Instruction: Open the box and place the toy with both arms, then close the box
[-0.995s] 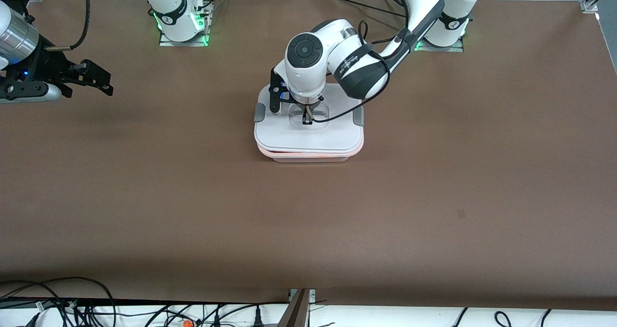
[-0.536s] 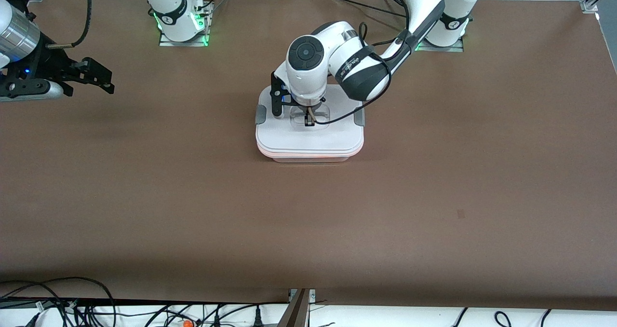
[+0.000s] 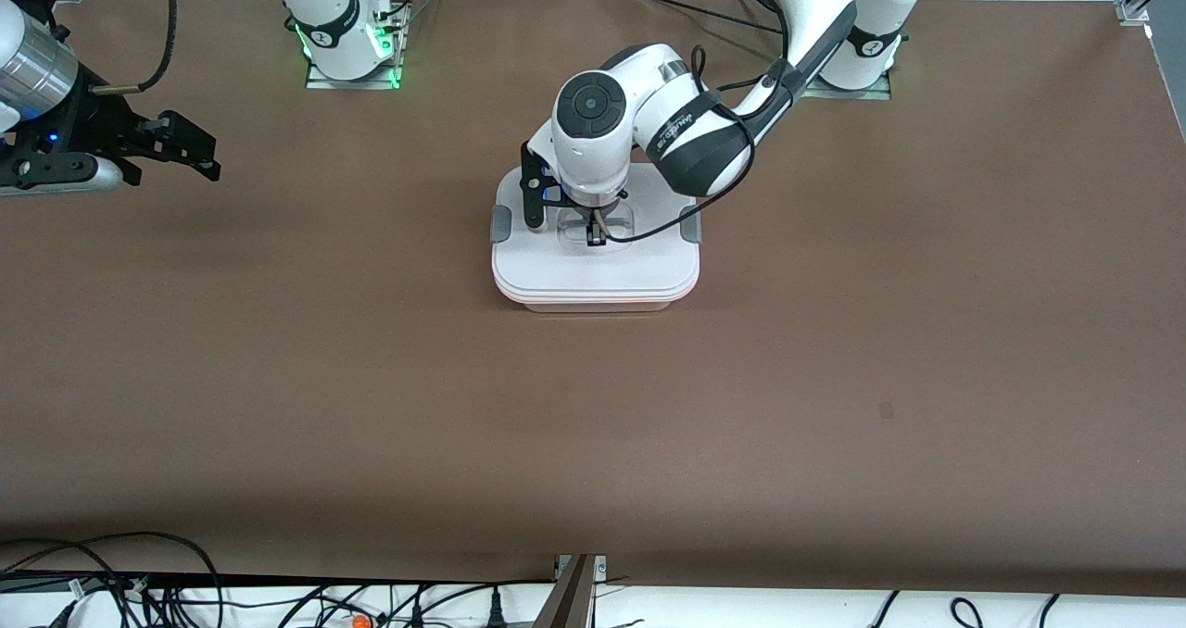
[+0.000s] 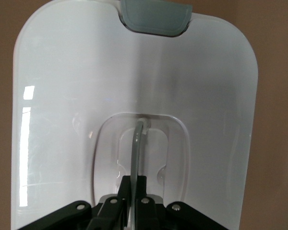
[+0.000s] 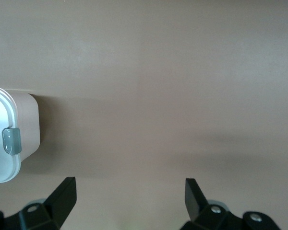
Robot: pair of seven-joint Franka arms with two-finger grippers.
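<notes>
The box [image 3: 593, 302] stands in the middle of the table, its white lid [image 3: 593, 267] lying on the pale pink base. My left gripper [image 3: 594, 232] is over the lid's middle, shut on the thin upright handle [image 4: 139, 136] in the recess; its fingers [image 4: 126, 184] pinch that handle in the left wrist view. Grey clips [image 3: 499, 222] sit at both ends of the lid. My right gripper [image 3: 206, 156] hangs open and empty over the table at the right arm's end; its wrist view shows the box's end [image 5: 28, 125] with one clip [image 5: 11, 141]. The toy is not in view.
Bare brown table [image 3: 593, 424] surrounds the box. The arm bases [image 3: 347, 49] stand along the table's edge farthest from the camera. Cables [image 3: 139, 582] lie off the table's edge nearest the camera.
The left gripper has lowered the lid; the pink gap along the front edge has narrowed and the lid now sits square on the base. The right arm has hardly moved.
</notes>
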